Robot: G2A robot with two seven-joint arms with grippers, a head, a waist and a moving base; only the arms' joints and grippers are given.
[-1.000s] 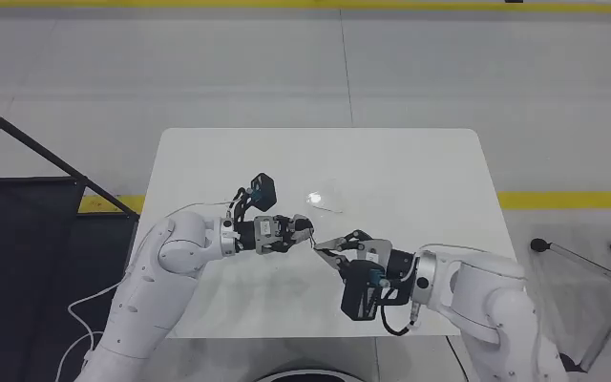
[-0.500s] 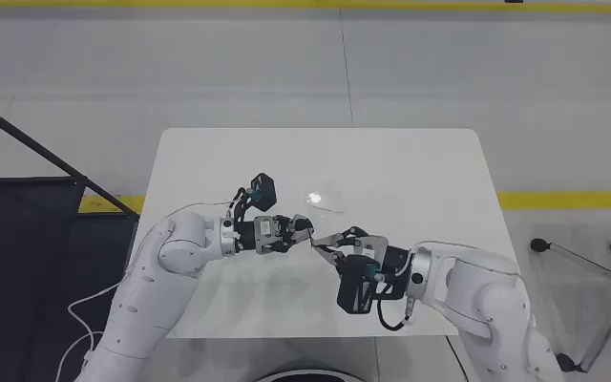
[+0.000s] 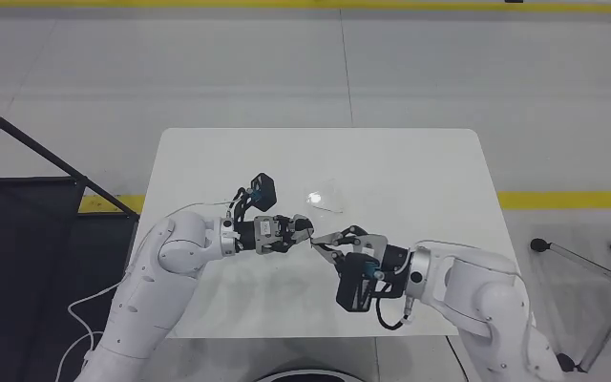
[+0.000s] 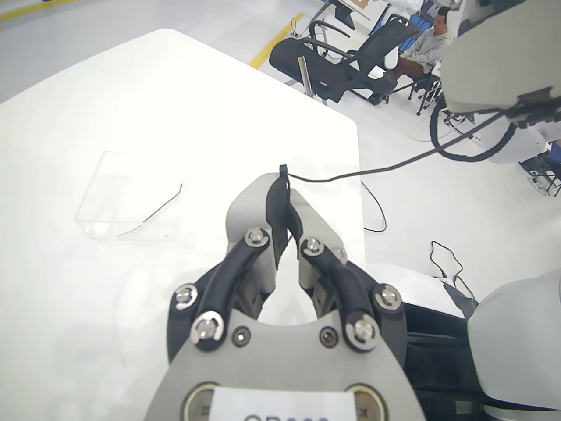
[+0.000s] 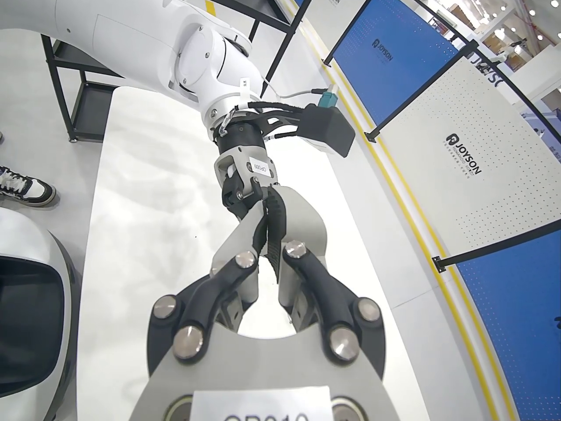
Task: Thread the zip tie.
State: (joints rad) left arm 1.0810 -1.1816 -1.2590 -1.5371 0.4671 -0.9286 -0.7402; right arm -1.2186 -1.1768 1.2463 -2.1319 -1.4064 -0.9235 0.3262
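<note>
Above the white table (image 3: pixel 420 162), near a clear tray (image 4: pixel 90 192), the left gripper (image 4: pixel 282 197) and right gripper (image 5: pixel 268 219) are being held close together, both pinched narrow. The zip tie (image 4: pixel 284 173) is being clamped by its head in the left one; the right one grips the tie's strap.

The top view looks down from above the arms at the table (image 3: pixel 410 162), far enough off to take in its whole top and the floor (image 3: pixel 286 57) around it. The left wrist view sits close behind the left gripper (image 4: pixel 282 183), facing across the table toward the right arm (image 4: pixel 491 45). The right wrist view sits close behind the right gripper (image 5: pixel 268 205), facing the left arm (image 5: pixel 131 15) head-on. All three share the spot where the grippers meet; the top and left wrist views also share the tray (image 3: pixel 325 202)
</note>
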